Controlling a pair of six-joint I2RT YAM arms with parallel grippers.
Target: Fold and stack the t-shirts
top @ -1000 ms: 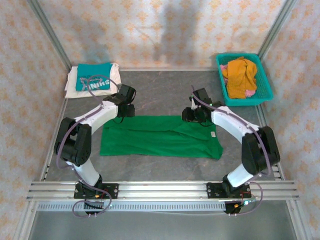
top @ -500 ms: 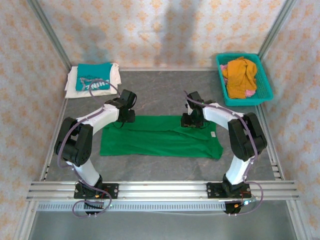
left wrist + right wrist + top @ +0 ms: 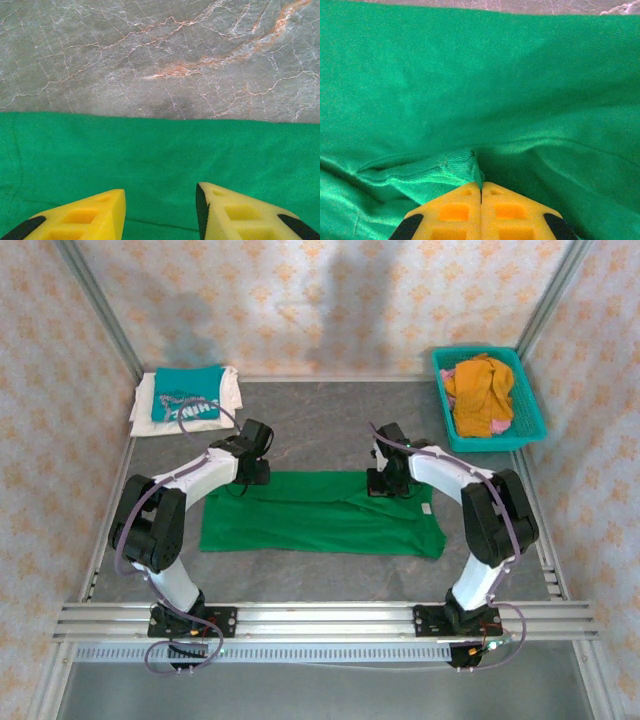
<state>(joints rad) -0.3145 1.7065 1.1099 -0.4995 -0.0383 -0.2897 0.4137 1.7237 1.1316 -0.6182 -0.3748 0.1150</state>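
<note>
The green shirt [image 3: 310, 520] lies flat mid-tabletop [image 3: 320, 430], long axis left to right. Right fingers [image 3: 455, 212] clenched on a fold well in from its far edge. Left fingers [image 3: 95, 215] parted above that same edge, cloth directly beneath.

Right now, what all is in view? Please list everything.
green t-shirt: one, deep green, spread mid-table.
white t-shirt: one, white, far left corner.
teal t-shirt: one, teal with white lettering, lying on the white one.
basket: one, teal, far right corner.
cloths: at least two, orange and pink, in the basket.
table: one, grey marbled.
left gripper: one, yellow fingers, open over the green t-shirt's far edge.
right gripper: one, yellow fingers, shut on a green fold.
</note>
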